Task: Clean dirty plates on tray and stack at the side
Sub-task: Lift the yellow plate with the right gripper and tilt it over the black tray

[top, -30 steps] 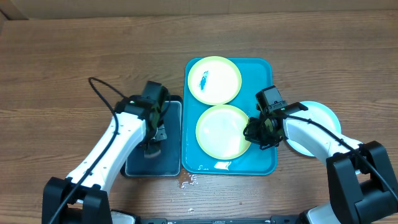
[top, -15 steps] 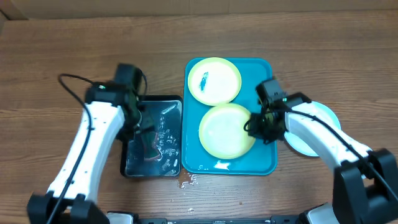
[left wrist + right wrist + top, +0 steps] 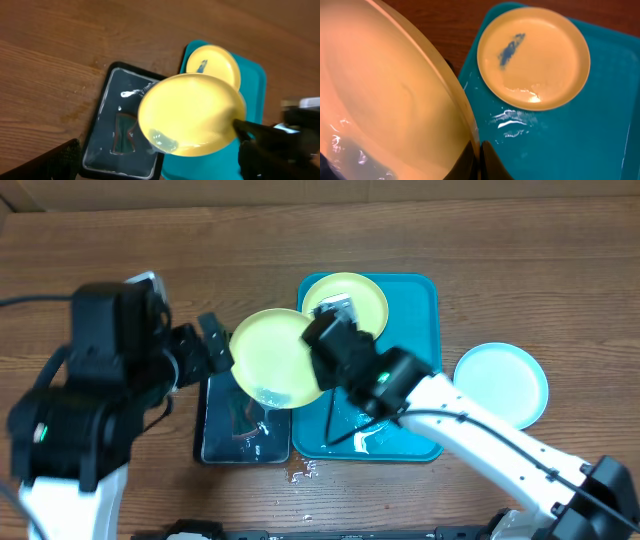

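My right gripper (image 3: 476,152) is shut on the rim of a pale yellow-green plate (image 3: 272,358), which it holds tilted in the air above the black basin (image 3: 215,448), with water pooled on the plate (image 3: 192,115). A second yellow-green plate (image 3: 352,302) with a blue smudge (image 3: 511,49) lies at the far end of the turquoise tray (image 3: 425,320). A pale blue plate (image 3: 502,385) rests on the wooden table to the right of the tray. My left gripper (image 3: 205,348) hangs open and empty, high up to the left of the held plate.
The basin (image 3: 102,150) holds water, and a dark rectangular pad (image 3: 122,134) lies in it. Water drops (image 3: 300,470) sit on the table in front of the basin and the tray. The tray floor (image 3: 555,140) is wet.
The right arm lifted the near plate off the tray and carried it left, over the basin. The left gripper opened, left the pad in the basin and rose up to the left.
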